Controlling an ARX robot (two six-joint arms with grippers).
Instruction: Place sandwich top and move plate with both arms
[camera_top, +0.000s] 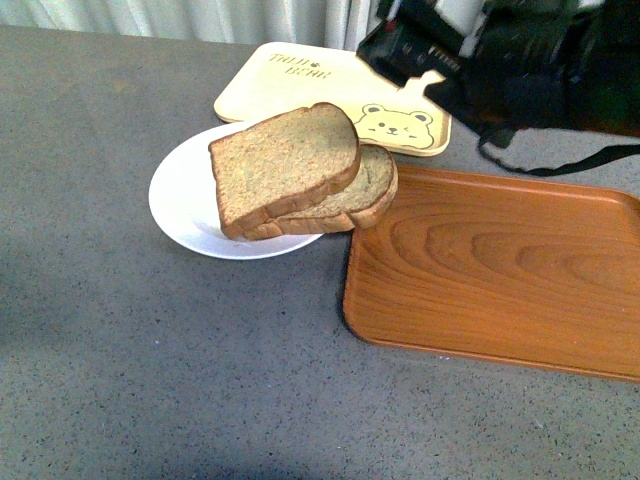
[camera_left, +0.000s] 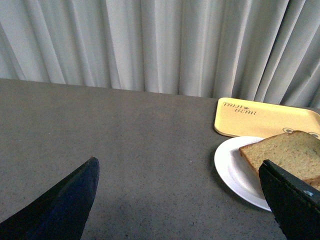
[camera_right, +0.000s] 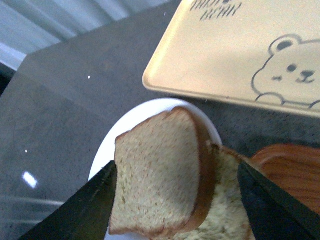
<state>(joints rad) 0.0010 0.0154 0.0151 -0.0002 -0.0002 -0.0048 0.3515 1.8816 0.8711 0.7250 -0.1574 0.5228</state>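
Note:
The white plate (camera_top: 185, 200) sits on the grey table left of centre. The sandwich top (camera_top: 285, 165), a tan-brown slice with a dark crust, lies tilted on a second bread slice (camera_top: 372, 185) that overhangs the plate's right rim. My right gripper (camera_right: 176, 167) is open and hovers above the stacked bread (camera_right: 160, 180), one finger on each side and apart from it. Its arm (camera_top: 540, 60) shows at the top right. My left gripper (camera_left: 180, 161) is open and empty over bare table, left of the plate (camera_left: 232, 167). The left arm is out of the front view.
A pale yellow bear tray (camera_top: 300, 80) lies behind the plate. A brown wooden tray (camera_top: 500, 260) lies right of the plate, its near corner close to the bread. A white curtain (camera_left: 150, 45) hangs behind the table.

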